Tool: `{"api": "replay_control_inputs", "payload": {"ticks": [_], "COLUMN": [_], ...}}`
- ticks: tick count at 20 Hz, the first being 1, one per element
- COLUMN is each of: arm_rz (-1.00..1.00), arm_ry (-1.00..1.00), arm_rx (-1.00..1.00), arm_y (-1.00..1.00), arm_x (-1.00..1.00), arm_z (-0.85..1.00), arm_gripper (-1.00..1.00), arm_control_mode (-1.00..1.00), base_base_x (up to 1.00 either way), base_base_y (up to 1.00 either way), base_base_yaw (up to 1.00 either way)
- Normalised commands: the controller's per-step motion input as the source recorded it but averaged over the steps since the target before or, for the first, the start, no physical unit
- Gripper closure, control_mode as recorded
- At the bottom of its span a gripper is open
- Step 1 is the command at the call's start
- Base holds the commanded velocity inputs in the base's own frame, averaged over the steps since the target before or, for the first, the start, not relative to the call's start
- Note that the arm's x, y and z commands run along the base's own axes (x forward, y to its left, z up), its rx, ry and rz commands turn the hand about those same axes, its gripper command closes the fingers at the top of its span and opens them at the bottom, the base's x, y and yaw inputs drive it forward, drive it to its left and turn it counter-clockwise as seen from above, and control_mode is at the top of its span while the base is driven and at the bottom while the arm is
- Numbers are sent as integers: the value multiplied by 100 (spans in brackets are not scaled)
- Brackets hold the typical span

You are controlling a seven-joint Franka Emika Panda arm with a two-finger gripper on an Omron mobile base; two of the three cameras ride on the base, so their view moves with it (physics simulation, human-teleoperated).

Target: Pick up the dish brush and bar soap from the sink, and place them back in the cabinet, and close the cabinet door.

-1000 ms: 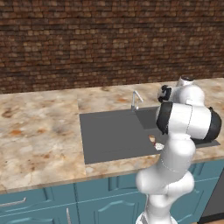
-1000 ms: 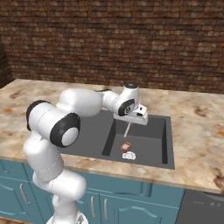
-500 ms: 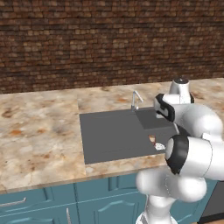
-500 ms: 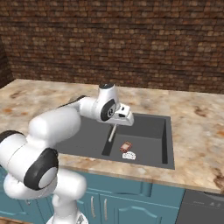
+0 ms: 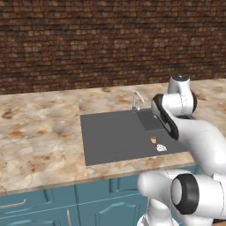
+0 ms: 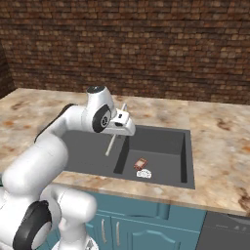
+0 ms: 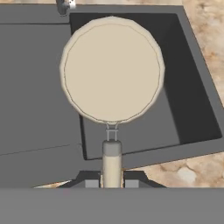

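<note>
1. Dish brush (image 7: 112, 72): 1, w/ 1 round cream head & 1 thin tan handle.
2. Bar soap (image 6: 140, 163): 1, reddish-brown, in deeper part of basin.
3. Sink (image 6: 161, 177): 1 dark grey basin, 2 sections (shallow + deep).
4. Faucet (image 5: 137, 100): 1, silver.
5. Drain disc (image 6: 144, 173): 1, white, round.
6. Countertop (image 5: 39, 137): 1 marbled slab.
7. Low teal cupboard doors (image 6: 141, 229): 2 visible in right base view.
8. Brick wall (image 5: 88, 39): 1.
</note>
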Motion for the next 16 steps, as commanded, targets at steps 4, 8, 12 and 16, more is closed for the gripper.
{"api": "replay_control_inputs", "payload": {"ticks": [4, 8, 12, 16], "arm_rz": [0, 0, 1, 2], "arm_ry": [0, 0, 0, 0], "arm_rx": [0, 9, 14, 10], "arm_y": [21, 9, 4, 13], "arm_x": [-33, -24, -20, -17], "arm_z": [49, 42, 44, 21], "arm_gripper": [100, 100, 100, 100], "arm_control_mode": [-100, -100, -100, -100], "base_base_x": [0, 0, 0, 0], "base_base_y": [0, 0, 0, 0], "base_base_yaw": [0, 0, 0, 0]}}
